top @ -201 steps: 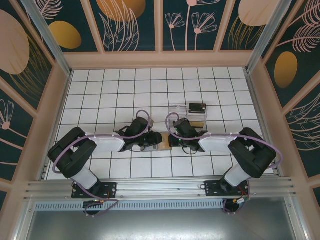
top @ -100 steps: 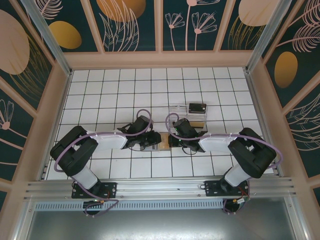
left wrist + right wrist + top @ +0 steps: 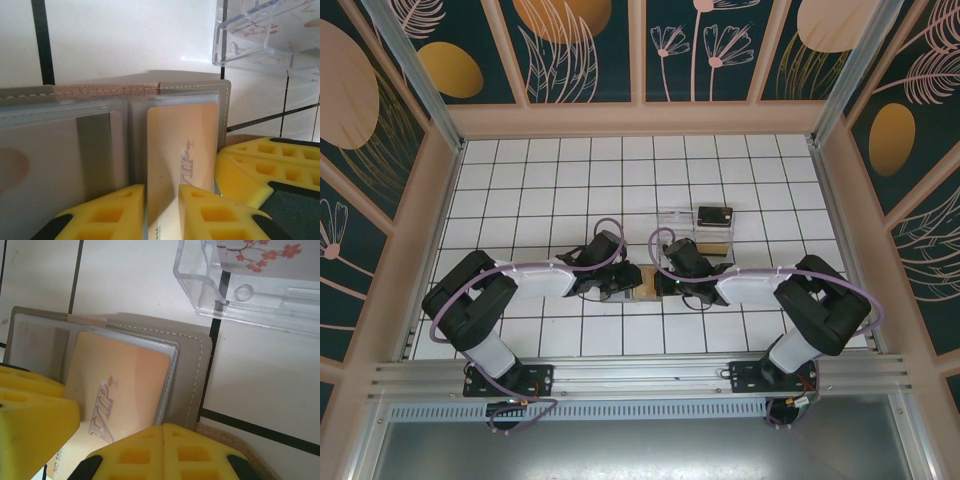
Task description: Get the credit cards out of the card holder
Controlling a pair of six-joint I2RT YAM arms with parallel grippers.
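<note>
The grey card holder [image 3: 226, 107] lies open on the tiles between the two arms [image 3: 647, 279]. A tan-gold credit card [image 3: 182, 135] marked VIP sits in its right clear pocket, with its near end slid out of the pocket. My left gripper [image 3: 162, 192] is low over that near end, open by a narrow gap in which the card shows. My right gripper [image 3: 164, 432] is shut, and its tips press on the holder's right edge [image 3: 192, 375] beside the tan strap tab [image 3: 227, 437]. A dark credit card [image 3: 715, 215] rests on the clear tray.
The clear plastic tray [image 3: 695, 235] with a blossom print stands just beyond the card holder [image 3: 250, 285], close to both wrists. White tiled floor stretches to the left, the right and the far side, and wooden walls close in the workspace.
My left gripper has stayed over the card holder and its jaws have narrowed. The right gripper has stayed shut on the holder's edge.
</note>
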